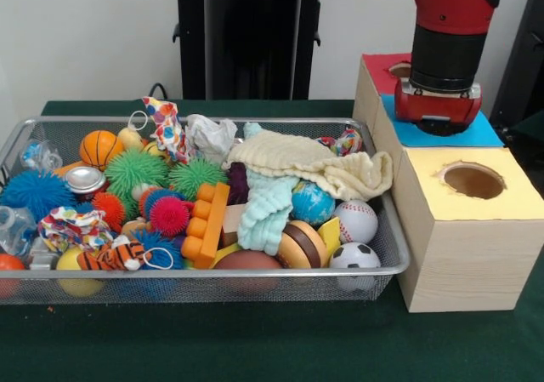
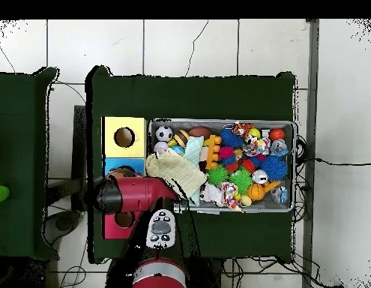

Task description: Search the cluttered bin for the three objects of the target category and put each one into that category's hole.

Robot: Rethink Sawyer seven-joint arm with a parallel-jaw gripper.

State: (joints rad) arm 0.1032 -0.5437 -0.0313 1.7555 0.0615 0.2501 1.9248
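Observation:
The wire mesh bin [image 1: 387, 237] is full of toys; it also shows in the overhead view [image 2: 293, 161]. A short silver can [image 1: 85, 179] lies at its left, far side, and shows in the overhead view [image 2: 260, 177]. A clear plastic bottle [image 1: 13, 229] lies against the left wall. A clear wrapper [image 1: 38, 155] sits in the far left corner. My gripper [image 1: 439, 125] is outside the bin, low over the blue-topped box [image 1: 408, 133]. The wrist hides its tips. In the overhead view the arm [image 2: 136, 193] covers it.
Three wooden boxes stand in a row right of the bin: yellow-topped [image 1: 510, 199] with a round hole [image 1: 473, 180], blue-topped, red-topped [image 1: 378, 63]. A cream cloth [image 1: 297, 156], spiky balls [image 1: 136, 171], small sports balls and an orange block [image 1: 208, 220] crowd the bin.

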